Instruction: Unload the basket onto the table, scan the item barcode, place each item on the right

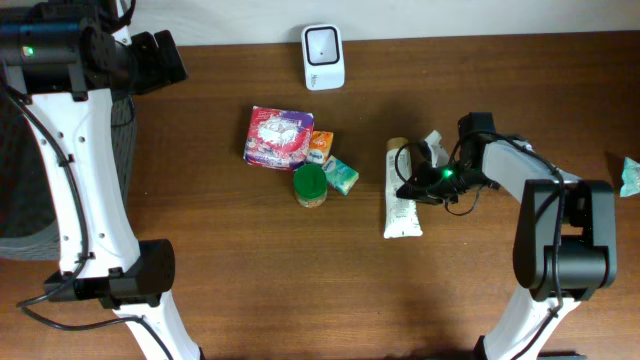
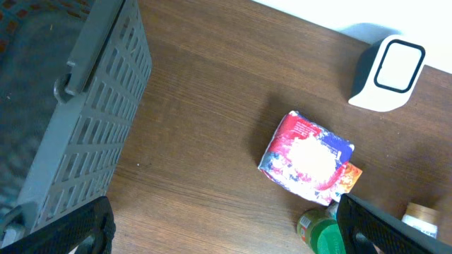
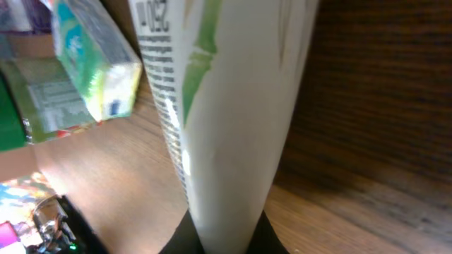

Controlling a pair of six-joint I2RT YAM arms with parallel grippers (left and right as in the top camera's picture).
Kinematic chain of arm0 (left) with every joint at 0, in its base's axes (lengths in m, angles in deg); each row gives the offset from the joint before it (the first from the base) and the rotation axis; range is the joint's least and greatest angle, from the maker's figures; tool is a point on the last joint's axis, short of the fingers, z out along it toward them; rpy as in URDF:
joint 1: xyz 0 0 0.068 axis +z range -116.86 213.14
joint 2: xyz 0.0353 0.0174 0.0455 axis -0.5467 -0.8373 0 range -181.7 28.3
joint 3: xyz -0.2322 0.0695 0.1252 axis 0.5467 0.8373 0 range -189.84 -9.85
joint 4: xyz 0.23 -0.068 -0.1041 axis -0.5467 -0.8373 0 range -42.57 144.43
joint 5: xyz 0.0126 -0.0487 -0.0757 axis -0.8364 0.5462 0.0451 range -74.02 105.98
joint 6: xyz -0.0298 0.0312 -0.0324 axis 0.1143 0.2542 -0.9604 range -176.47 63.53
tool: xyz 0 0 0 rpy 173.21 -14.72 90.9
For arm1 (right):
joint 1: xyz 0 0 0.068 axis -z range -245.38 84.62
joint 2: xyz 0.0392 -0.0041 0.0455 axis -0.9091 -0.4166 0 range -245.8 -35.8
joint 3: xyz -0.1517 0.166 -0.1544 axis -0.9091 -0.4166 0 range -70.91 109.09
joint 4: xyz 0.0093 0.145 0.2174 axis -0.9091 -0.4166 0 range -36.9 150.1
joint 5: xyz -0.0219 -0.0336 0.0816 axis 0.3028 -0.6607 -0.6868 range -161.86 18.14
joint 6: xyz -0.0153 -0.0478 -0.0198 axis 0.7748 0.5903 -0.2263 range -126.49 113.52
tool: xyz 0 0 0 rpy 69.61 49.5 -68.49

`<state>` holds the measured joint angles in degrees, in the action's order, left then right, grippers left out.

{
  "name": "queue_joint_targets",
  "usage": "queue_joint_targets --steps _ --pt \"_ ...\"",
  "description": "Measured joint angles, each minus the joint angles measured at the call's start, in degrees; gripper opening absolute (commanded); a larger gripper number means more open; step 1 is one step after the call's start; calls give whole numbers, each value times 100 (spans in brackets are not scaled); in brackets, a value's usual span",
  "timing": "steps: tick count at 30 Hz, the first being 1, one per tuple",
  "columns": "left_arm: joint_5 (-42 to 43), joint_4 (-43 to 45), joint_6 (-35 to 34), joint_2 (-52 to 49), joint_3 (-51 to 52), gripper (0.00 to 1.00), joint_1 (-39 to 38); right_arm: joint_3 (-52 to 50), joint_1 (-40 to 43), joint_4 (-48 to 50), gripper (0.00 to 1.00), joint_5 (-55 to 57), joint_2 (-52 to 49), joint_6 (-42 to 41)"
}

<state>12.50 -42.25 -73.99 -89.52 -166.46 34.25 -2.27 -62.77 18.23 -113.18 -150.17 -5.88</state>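
I am working the right gripper (image 1: 413, 186), and its jaws are clamped tight on the white tube (image 1: 401, 205), which is lying lengthwise on the table right of centre in the overhead view. In the right wrist view the tube (image 3: 233, 106) is filling the frame, with dark print and fine bars running down its left edge. I am judging that to be the barcode, though I cannot tell for certain.

To do this well I am planning a straight lift, clear of the small green box (image 1: 341, 176) and the green-lidded jar (image 1: 310, 185). Then I am aiming that printed edge at the scanner (image 1: 323, 57) at the top centre. The tube looks soft, so sag is my worry.

The left gripper (image 2: 226, 229) is hanging wide open at upper left, beside the grey basket (image 2: 92, 106).
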Motion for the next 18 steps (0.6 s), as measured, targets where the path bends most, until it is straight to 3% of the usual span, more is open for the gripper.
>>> queue_joint_targets --steps 6,13,18 --pt "0 0 0 0 0 99 0 87 2 17 4 -551 -63 -13" --pt "0 0 0 0 0 99 0 1309 -9 57 4 -2822 -109 638" --pt "0 0 0 0 0 99 0 2197 -638 48 4 -3202 -109 758"
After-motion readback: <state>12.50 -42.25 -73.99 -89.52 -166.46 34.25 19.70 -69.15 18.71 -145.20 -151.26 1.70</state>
